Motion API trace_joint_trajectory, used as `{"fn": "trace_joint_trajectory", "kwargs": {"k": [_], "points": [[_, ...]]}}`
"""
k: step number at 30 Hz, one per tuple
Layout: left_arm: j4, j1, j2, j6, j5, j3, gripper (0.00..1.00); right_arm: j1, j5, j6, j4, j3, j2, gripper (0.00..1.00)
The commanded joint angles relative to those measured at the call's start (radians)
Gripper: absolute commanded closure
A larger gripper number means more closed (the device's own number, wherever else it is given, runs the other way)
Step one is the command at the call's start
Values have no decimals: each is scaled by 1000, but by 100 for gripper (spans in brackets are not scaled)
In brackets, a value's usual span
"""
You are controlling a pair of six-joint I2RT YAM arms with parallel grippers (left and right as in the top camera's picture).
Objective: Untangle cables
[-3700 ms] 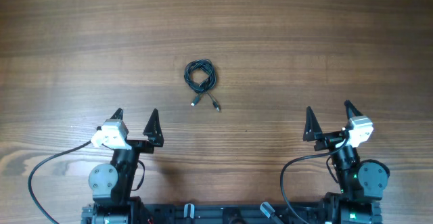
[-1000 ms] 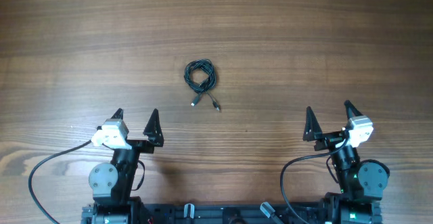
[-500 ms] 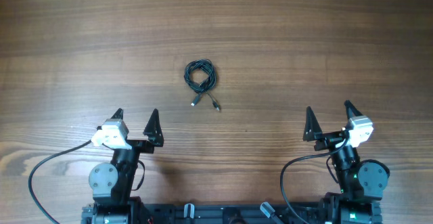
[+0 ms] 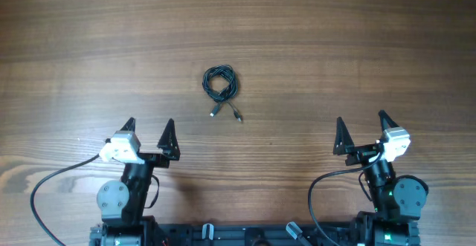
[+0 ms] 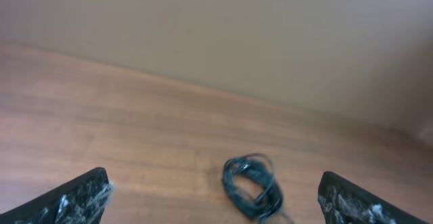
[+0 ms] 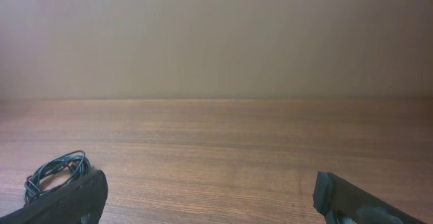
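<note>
The left gripper (image 4: 149,123) is held well up at the near edge of the bench (image 4: 357,38), toward its near left corner, with its two dark fingers spread wide apart and nothing between them. The right gripper (image 4: 361,120) mirrors it toward the near right corner, also spread wide and empty. Both point toward the far edge.

Ahead of them, out on the bare wood, lie the cables (image 4: 220,82). They are one small, tight black coil about midway between the near and far edges, between the two arms and somewhat closer to the left one. Two short tails trail from the coil toward the near edge, ending in small plug ends (image 4: 213,114) that lie close together. Neither gripper is touching the coil; both are well apart from it. The left wrist camera sees the bundle ahead and slightly right of centre, and the right wrist camera catches it at its far left, just beyond one finger.

The step in hand looks like the first reach, and the task seems barely begun. To do it well, one gripper would likely pin or lift the body of the coil while the other takes a free tail by its plug and draws it out slowly. Pulling hard on a loop risks tightening the knot or dragging the whole light bundle across the bench.

Compared with the earlier overhead views, nothing differs: the arms and the coil sit just where they were.
</note>
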Motion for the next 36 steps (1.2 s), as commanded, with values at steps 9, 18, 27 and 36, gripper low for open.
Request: {"fn": "trace_joint_trajectory", "kwargs": {"k": [9, 18, 27, 36], "points": [[13, -5, 8, -90, 36, 69, 0, 3, 10, -6, 2, -2, -16, 0], [-103, -4, 229, -75, -45, 273, 0, 3, 10, -6, 2, -2, -16, 0], [-144, -5, 671, -75, -45, 563, 0, 3, 10, -6, 2, -2, -16, 0], [-351, -125, 1105, -2, -35, 901, 0, 3, 10, -6, 2, -2, -16, 0]]}}
